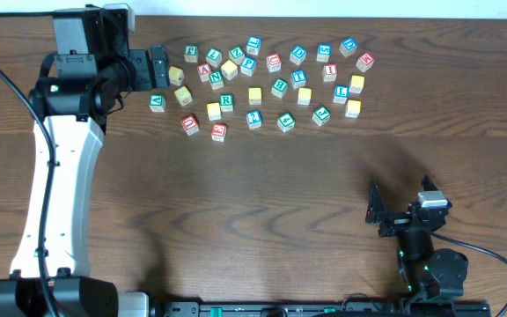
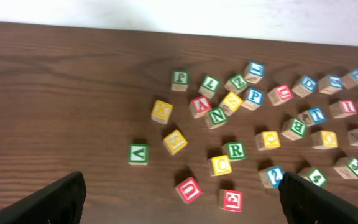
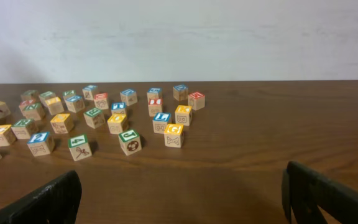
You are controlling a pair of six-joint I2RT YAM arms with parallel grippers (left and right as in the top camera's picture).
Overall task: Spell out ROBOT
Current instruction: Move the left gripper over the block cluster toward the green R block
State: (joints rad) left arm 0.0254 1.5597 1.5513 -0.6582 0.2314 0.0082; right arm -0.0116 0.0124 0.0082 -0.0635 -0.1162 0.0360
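1. The left gripper (image 1: pixel 158 65) hung at the left edge of the block group (image 1: pixel 279 86), to the upper left of the green R block (image 1: pixel 226 101) in the overhead view. Its jaws stood wide apart and held nothing. In the left wrist view its fingers (image 2: pixel 61 199) sat at the two bottom corners.
2. The right gripper (image 1: pixel 375 216) sat well apart from the green R block, to its lower right in the overhead view, above bare table (image 1: pixel 236 220). Its jaws were likewise spread wide and empty.
3. The green R block lay on the table with its letter face up, in the lower left part of the group. Neither gripper touched it.
4. A yellow block (image 1: pixel 214 111) lay just beside the green R block, at its lower left.
5. A red block (image 1: pixel 189 124) lay farther to the lower left of the green R block. A second red block (image 1: pixel 218 132) lay directly below the green R block, near it.
6. The green V block (image 1: pixel 157 103) lay left of the green R block, apart from it and below the left gripper in the overhead view.
7. The green B block (image 2: pixel 297 127) lay to the upper right of the green R block in the left wrist view, near but not touching.
8. The remaining blocks spread above and to the right of the green R block. Most of their letters were too small to read, so the O and T blocks could not be identified with certainty.
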